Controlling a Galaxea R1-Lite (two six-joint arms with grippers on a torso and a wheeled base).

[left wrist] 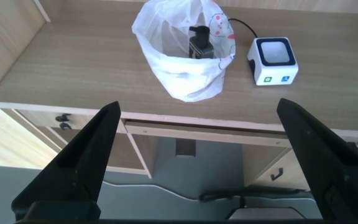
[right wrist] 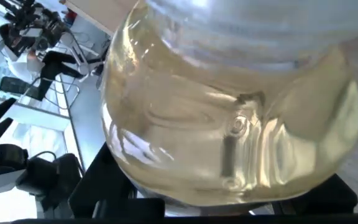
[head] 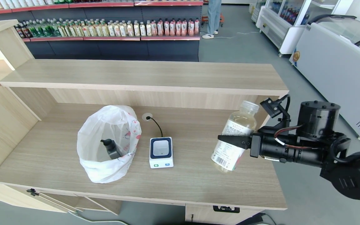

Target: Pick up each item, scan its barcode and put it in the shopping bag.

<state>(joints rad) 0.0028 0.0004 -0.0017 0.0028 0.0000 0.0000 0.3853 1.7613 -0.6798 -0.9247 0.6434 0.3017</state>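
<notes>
Wooden counter (head: 198, 181) with a raised back ledge fills the foreground of a shop. Behind it runs a shelf of drinks (head: 105, 29), and freezers (head: 333, 59) stand to the right.

On the counter's left part sits a white bag (head: 89, 162), mouth open upward, with 1 dark item (head: 112, 150) standing inside it. Just beside the bag, on its right, lies a white scanner (head: 161, 152), its dark window facing up. A black cable (head: 157, 125) leads from the scanner to a round port in the counter behind it.

Well to the right of the scanner, the right gripper (head: 230, 140) has closed its 2 fingers across the middle of a bottle (head: 239, 123). This clear bottle holds pale yellow liquid. It is tilted, with its clear cap up and away toward the back ledge and its base low over the counter's right part. I cannot tell whether the base touches the wood. The white label's barcode sits near the base, turned toward the front.

The left gripper (left wrist: 194, 168) hangs in front of the counter's near edge, above the top. Its 2 dark fingers (left wrist: 79, 168) are spread wide with nothing between them.
</notes>
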